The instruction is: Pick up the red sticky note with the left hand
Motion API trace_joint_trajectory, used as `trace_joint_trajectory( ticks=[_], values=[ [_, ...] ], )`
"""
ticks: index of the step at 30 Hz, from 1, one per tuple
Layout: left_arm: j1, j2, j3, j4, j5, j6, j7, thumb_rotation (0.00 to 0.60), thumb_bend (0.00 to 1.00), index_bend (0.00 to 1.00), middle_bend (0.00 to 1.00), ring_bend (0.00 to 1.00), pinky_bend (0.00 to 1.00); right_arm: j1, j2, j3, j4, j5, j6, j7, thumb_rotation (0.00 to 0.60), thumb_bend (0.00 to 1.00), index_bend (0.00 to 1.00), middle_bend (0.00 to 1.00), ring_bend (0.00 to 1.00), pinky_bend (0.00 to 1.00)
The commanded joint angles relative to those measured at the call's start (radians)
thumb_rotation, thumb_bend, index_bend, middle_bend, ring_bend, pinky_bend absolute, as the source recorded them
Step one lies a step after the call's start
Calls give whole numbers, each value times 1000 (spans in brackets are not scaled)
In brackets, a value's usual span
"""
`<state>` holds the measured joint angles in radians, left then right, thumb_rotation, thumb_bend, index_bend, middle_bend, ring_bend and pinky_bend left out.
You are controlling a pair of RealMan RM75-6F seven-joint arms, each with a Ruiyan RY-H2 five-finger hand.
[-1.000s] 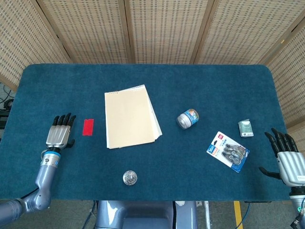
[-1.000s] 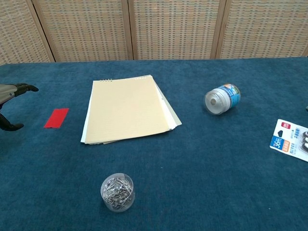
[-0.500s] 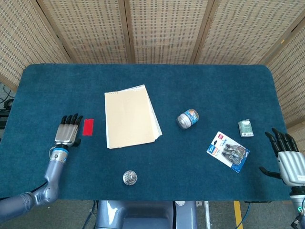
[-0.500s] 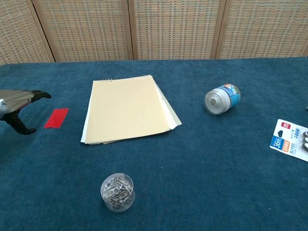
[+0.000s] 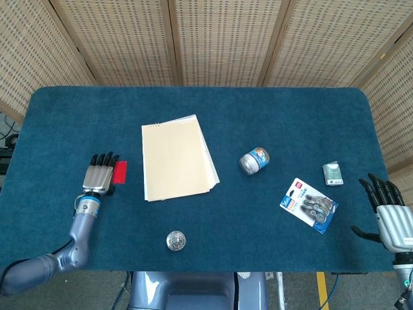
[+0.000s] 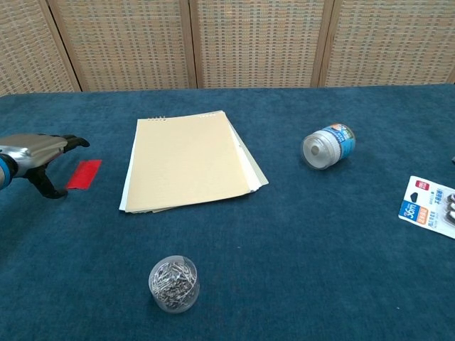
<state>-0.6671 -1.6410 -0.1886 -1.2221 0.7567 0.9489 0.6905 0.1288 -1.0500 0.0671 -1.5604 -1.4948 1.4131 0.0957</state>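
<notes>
The red sticky note lies flat on the blue cloth, just left of the paper pad. My left hand is down at the cloth right beside the note's left edge, fingers stretched forward and apart, thumb hanging below, holding nothing. In the head view it partly covers the note's left side. My right hand hovers open at the table's front right corner, far from the note; the chest view does not show it.
A cream paper pad lies right of the note. A clear tub of paper clips stands near the front edge. A small jar lies on its side; a blister pack and small green box are at right.
My left hand has moved right across the cloth, from well left of the sticky note to right beside it. The right hand and all objects are still.
</notes>
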Motion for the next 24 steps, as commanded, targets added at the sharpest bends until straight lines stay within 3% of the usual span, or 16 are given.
trace_joint_trajectory(
  ticks=[1,24],
  values=[
    [-7,-5,2,3,-1,4,6,600,351,0,0,0,0,0,1,0,1,0,0,2,600,53,0,0,0,0],
    [-56,-63,8,102,-45,-26,20,600,356,0,0,0,0,2,-1,-3,0,-3,-4,0,600,53,0,0,0,0]
  ],
)
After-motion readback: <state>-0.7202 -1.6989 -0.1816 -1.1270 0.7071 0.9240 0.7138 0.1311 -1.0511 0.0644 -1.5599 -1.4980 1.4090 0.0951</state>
